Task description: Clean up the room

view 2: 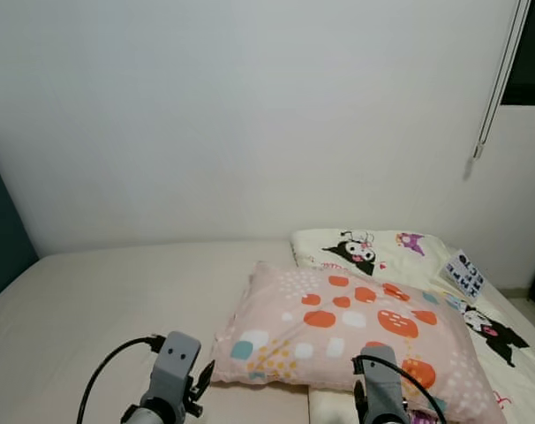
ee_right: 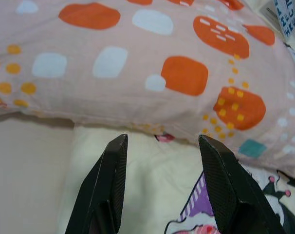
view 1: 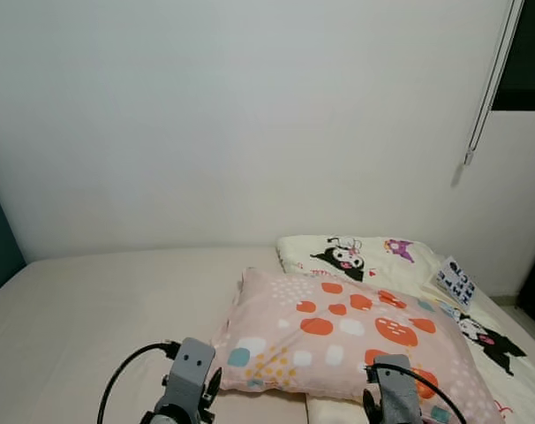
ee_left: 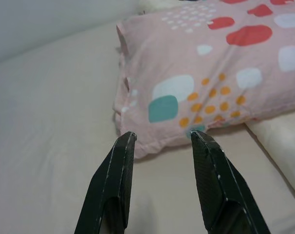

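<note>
Both claws, left gripper (ee_left: 159, 139) and right gripper (ee_right: 162, 141), are spread, empty; your pillow (view 1: 356, 340) looks light, floppy: pinch its near edge.

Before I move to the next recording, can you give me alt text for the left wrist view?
The left hand hovers open just short of the near edge of a pink pillow printed with orange, white and teal patches, its two black fingers apart and holding nothing. The pillow's left end lies on a plain cream bed sheet.
</note>
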### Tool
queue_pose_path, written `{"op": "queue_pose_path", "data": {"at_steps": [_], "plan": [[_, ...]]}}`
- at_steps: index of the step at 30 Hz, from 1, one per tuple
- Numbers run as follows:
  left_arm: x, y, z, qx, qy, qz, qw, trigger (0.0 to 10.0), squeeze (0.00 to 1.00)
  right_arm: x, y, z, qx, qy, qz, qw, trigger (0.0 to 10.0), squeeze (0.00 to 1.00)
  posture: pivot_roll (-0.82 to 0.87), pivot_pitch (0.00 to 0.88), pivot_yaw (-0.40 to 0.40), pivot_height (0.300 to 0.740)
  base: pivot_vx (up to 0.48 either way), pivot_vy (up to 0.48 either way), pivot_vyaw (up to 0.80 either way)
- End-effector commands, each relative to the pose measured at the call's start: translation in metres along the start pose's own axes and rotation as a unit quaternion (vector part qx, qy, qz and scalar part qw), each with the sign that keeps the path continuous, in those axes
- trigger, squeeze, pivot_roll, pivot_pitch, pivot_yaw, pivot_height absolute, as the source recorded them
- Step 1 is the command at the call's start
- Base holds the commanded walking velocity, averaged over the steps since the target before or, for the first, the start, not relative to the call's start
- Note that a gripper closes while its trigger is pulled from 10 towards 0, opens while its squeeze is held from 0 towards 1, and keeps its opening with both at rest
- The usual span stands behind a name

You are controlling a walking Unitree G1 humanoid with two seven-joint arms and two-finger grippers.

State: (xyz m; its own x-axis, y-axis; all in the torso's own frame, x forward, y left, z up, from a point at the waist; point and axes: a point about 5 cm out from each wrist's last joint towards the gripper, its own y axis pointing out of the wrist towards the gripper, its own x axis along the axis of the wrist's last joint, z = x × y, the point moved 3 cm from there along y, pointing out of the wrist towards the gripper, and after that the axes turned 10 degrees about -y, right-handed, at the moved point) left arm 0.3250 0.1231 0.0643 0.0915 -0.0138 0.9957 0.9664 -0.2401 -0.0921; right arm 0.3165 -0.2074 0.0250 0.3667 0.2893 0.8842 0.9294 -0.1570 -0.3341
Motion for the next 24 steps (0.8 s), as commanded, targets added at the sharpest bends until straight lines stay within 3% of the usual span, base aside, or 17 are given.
{"op": "queue_pose_path", "data": {"at_steps": [1, 8, 24], "plan": [[-0.0072, -0.0034, 0.0007, -0.002, -0.003, 0.012, 1.0, 10.0, 0.0, -0.0055, -0.0021, 0.0037, 0.005, 0.009, 0.007, 1.0, 10.0, 0.0, -0.03, 0.087, 0.013, 0.655, 0.0, 0.0, 0.0], [-0.007, -0.0036, -0.0015, -0.011, -0.005, 0.012, 1.0, 10.0, 0.0, -0.0076, -0.0034, 0.0042, 0.003, 0.013, 0.01, 1.0, 10.0, 0.0, -0.03, 0.082, 0.017, 0.631, 0.0, 0.0, 0.0], [-0.0075, -0.0051, -0.0031, -0.025, -0.003, 0.016, 1.0, 10.0, 0.0, -0.0117, -0.006, 0.0073, 0.005, 0.02, 0.016, 1.0, 10.0, 0.0, -0.02, 0.088, 0.02, 0.627, 0.0, 0.0, 0.0]]}}
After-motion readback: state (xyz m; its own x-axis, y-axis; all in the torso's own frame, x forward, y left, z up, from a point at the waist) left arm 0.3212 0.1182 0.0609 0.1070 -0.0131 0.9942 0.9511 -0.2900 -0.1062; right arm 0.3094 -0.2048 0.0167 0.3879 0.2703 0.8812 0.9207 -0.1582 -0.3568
